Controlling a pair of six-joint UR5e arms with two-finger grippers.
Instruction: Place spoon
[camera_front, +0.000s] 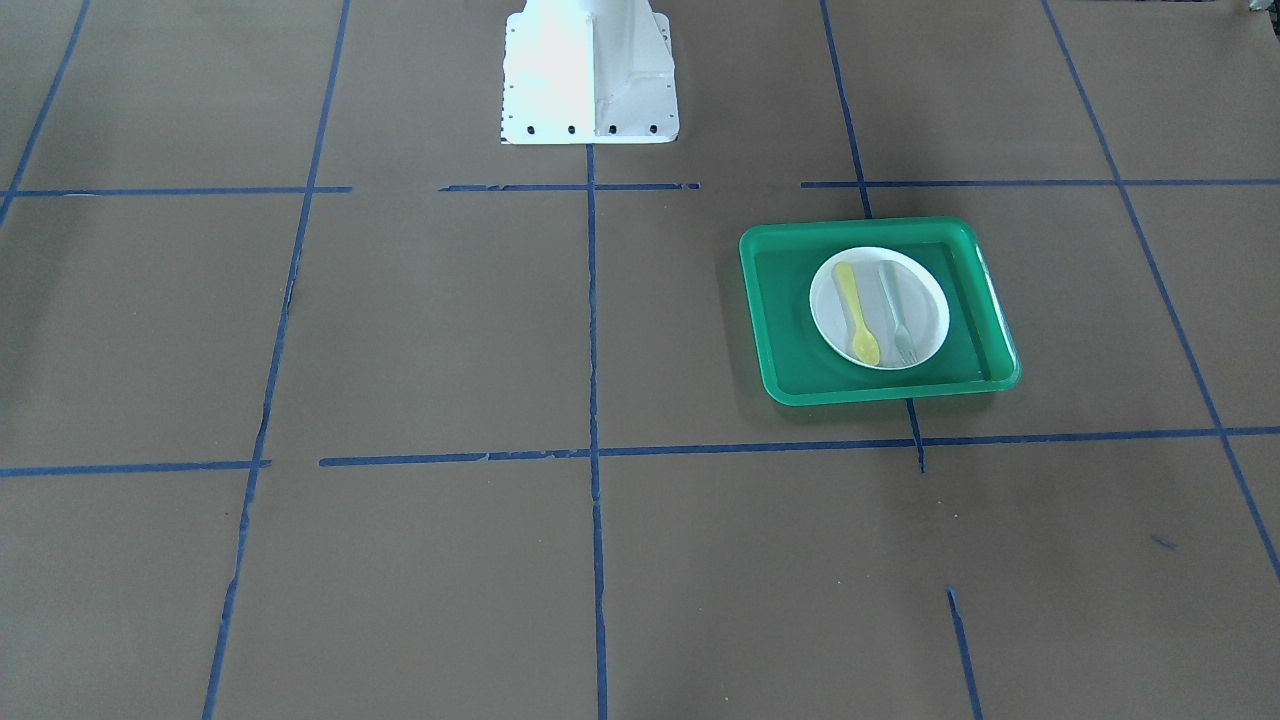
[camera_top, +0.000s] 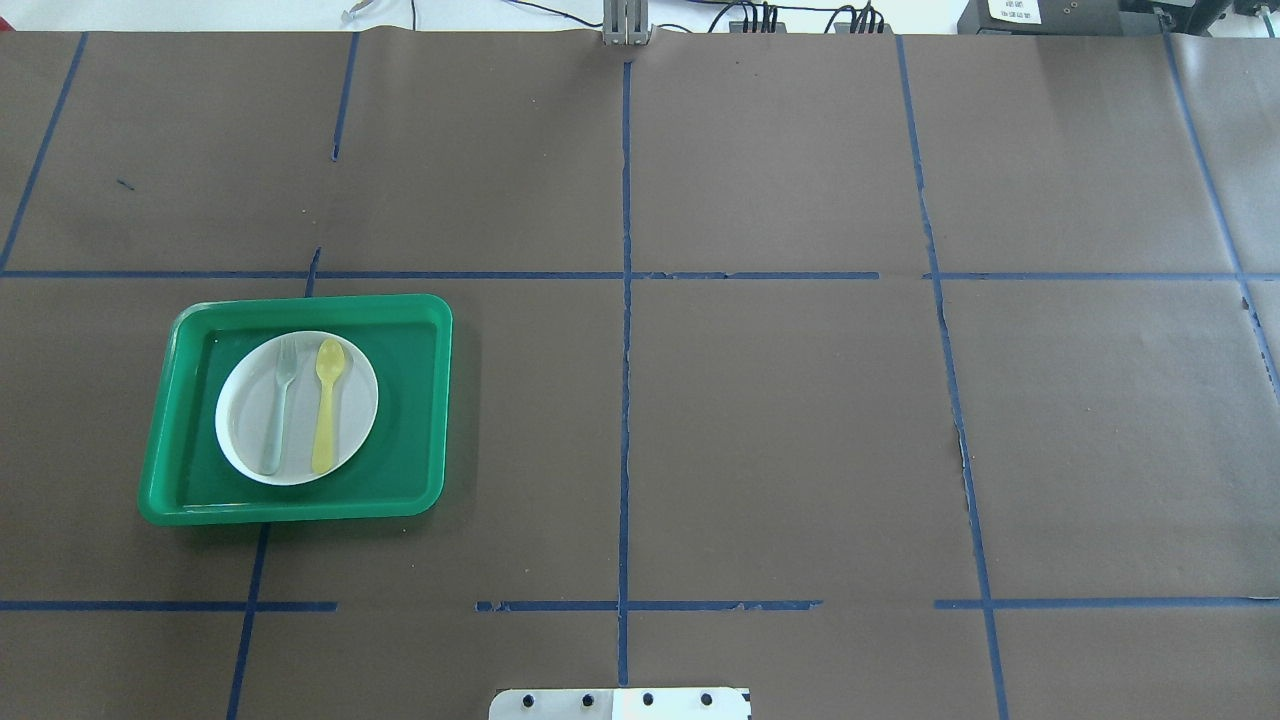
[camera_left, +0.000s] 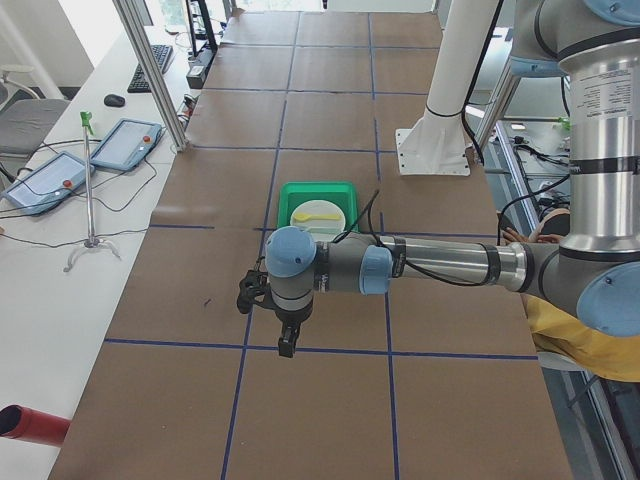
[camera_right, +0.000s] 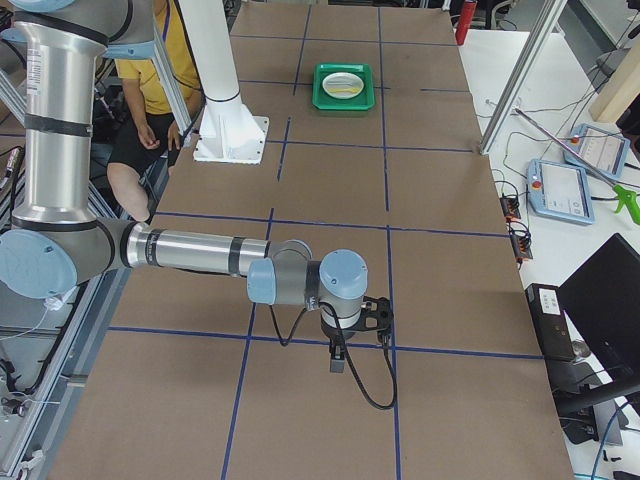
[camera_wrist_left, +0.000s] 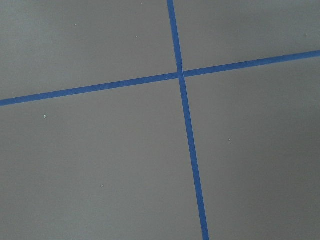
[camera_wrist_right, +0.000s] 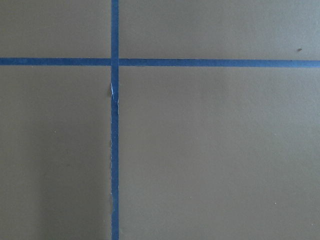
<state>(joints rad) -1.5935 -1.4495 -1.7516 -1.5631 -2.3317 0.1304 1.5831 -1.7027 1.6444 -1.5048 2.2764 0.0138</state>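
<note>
The pale-yellow spoon (camera_front: 857, 315) lies on a white plate (camera_front: 930, 305) inside a green tray (camera_front: 790, 330), next to a grey-green fork (camera_front: 895, 310). In the overhead view the spoon (camera_top: 327, 400) lies right of the fork (camera_top: 280, 400) on the plate (camera_top: 245, 415). My left gripper (camera_left: 287, 345) shows only in the exterior left view, hanging above the table well short of the tray (camera_left: 317, 195); I cannot tell if it is open or shut. My right gripper (camera_right: 337, 362) shows only in the exterior right view, far from the tray (camera_right: 344, 86); I cannot tell its state. Both look empty.
Brown paper with a grid of blue tape lines (camera_top: 625, 400) covers the table. The robot's white base (camera_front: 590, 75) stands at the table's edge. Both wrist views show only paper and a tape crossing (camera_wrist_left: 181, 75). Tablets and a stand sit on the side bench (camera_left: 90, 160).
</note>
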